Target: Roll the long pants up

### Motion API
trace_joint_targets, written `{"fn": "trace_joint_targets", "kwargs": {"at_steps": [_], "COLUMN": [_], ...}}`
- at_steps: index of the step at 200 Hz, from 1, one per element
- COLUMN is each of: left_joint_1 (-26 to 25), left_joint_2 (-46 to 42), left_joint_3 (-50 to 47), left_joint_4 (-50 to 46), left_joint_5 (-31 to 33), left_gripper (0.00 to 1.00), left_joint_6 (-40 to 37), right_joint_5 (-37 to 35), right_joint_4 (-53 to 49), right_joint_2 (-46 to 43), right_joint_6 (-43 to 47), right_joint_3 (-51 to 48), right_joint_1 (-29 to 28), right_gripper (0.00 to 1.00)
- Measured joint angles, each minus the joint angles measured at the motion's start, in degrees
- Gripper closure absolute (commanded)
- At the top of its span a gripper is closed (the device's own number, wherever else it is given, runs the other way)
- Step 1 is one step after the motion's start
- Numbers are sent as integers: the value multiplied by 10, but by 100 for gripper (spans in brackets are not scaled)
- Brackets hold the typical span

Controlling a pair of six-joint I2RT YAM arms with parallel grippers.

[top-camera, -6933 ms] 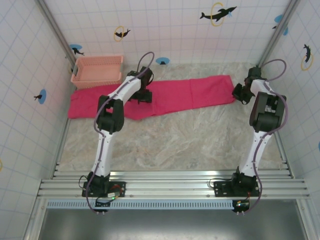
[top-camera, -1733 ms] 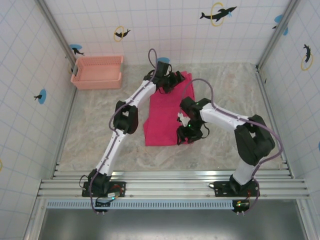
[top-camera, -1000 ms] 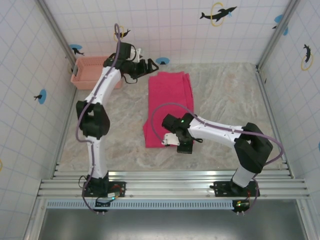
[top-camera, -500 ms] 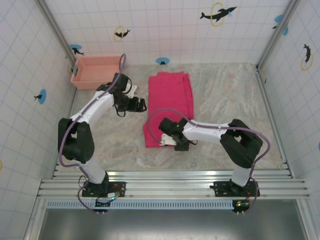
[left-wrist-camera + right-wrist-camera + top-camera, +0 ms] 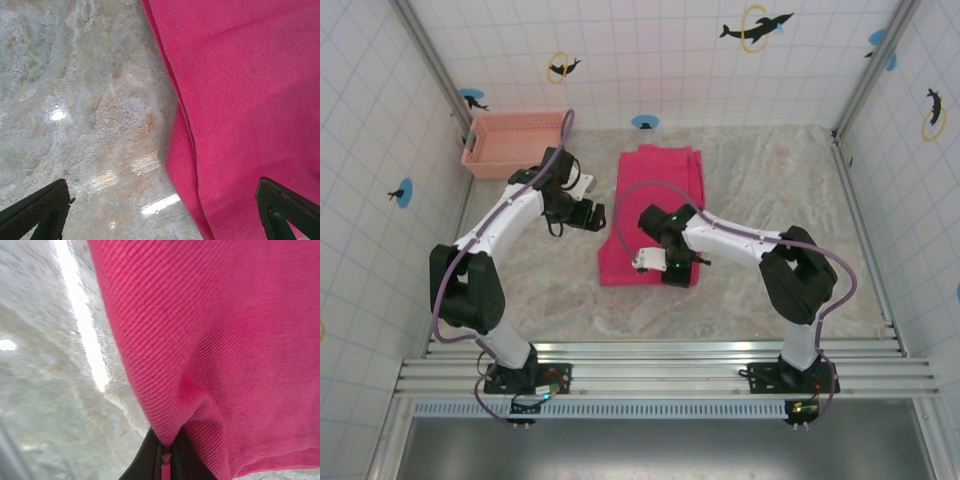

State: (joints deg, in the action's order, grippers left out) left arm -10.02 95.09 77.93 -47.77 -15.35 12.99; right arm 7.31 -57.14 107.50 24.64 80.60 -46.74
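Magenta long pants (image 5: pixel 658 195), folded into a strip, long axis near-to-far at the centre of the table (image 5: pixel 780 190). Right tool (image 5: pixel 665 270) clamps the near hem, so the roll likely runs toward the far end. Left tool (image 5: pixel 595 214), spread wide and empty, hovers just left of the strip.

Magenta long pants (image 5: pixel 240 115) on marble table (image 5: pixel 75 100) — fingertips (image 5: pixel 37 207) wide apart.

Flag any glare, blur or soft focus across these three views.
Left wrist: the long pants are sharp; bright glare patches lie on the table. Right wrist: cloth weave crisp up close, table behind it blurred, with a white glare streak. Top external: evenly lit, sharp, no strong glare.
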Motion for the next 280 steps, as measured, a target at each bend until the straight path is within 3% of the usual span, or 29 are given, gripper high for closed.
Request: {"fn": "trace_joint_targets", "kwargs": {"at_steps": [42,89,175,280], "left_joint_1": [-27,-92,-121,-121], "left_joint_2": [-30,-60,-40,180], "left_joint_3": [0,0,0,95], "left_joint_4": [-9,-10,-14,6], "left_joint_5": [14,19,8,0], "left_gripper": [2,2,15,15], "left_joint_6": [-29,-51,-55,-50], "right_joint_5": [197,314,396,381], "right_joint_4": [-130,-229,-278,-276], "right_joint_2": [82,219,304,366], "right_joint_6": [-17,-30,-47,-84], "right_joint_3": [142,256,373,465], "right_joint_1": [85,131,211,223], "right_gripper": [100,100,100,94]}}
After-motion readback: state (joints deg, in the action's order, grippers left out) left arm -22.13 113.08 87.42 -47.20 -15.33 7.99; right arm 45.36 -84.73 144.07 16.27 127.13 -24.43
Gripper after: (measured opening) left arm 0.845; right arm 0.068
